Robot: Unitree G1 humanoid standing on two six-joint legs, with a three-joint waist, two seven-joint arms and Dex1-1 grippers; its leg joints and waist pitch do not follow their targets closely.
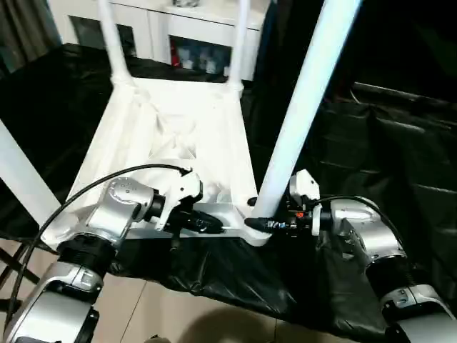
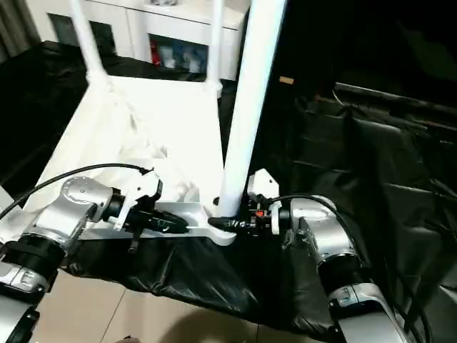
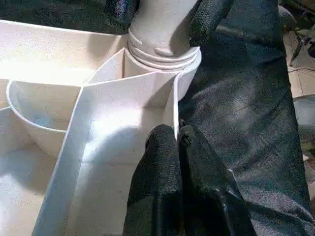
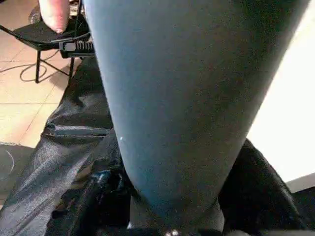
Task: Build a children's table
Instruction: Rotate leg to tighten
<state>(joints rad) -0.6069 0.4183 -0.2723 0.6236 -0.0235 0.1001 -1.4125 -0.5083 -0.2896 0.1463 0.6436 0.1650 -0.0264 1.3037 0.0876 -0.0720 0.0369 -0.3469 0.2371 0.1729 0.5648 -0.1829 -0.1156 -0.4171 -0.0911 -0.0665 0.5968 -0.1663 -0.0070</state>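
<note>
A white cabinet [image 1: 187, 32] stands behind the black sheet [image 1: 385, 150].

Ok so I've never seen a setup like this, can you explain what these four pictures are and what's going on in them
This is a humanoid robot with two silver arms. Two pictures come from cameras in its head, looking down; the other two sit on its wrists. On a black sheet lies a white children's tabletop, upside down, ribs showing, with legs standing up from its corners. The left gripper is shut on the tabletop's near rim. The right gripper is closed around the base of the near leg, right where it enters its corner socket. A white cabinet stands behind.
</note>
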